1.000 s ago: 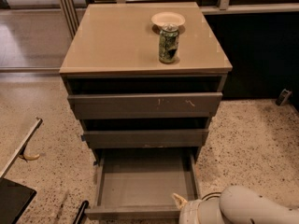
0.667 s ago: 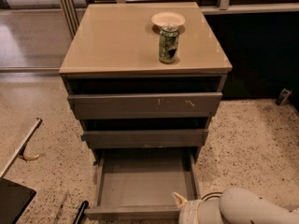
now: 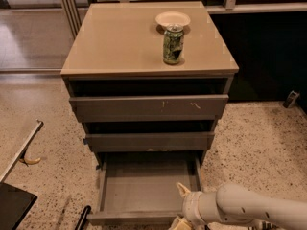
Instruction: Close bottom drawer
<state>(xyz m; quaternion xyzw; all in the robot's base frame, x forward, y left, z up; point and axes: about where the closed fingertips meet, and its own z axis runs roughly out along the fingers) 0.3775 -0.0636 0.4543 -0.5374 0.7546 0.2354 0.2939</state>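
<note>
Drawers in three tiers fill the front of the desk, and the bottom drawer is the one pulled far out. Its shallow, empty box lies open to the camera view and its slim front sits near the lower edge of the picture. The middle drawer and the scratched top drawer stand only a little proud of the frame.

The gripper is low at the right end of the bottom drawer's front, touching or just beside that corner, on a pale arm that reaches in from the lower right. That placement fits the task: the front has no handle, so a push on its outer face is the likely way to send it home. The jaws are spread wide, and nothing is seen to be held in them.

A green can and a small bowl stand on the desk right of centre, the can near the front edge and the bowl behind it. They are well apart from the drawer, though a hard shove might rattle them. Pushing from one corner may skew the drawer on its runners.
</note>
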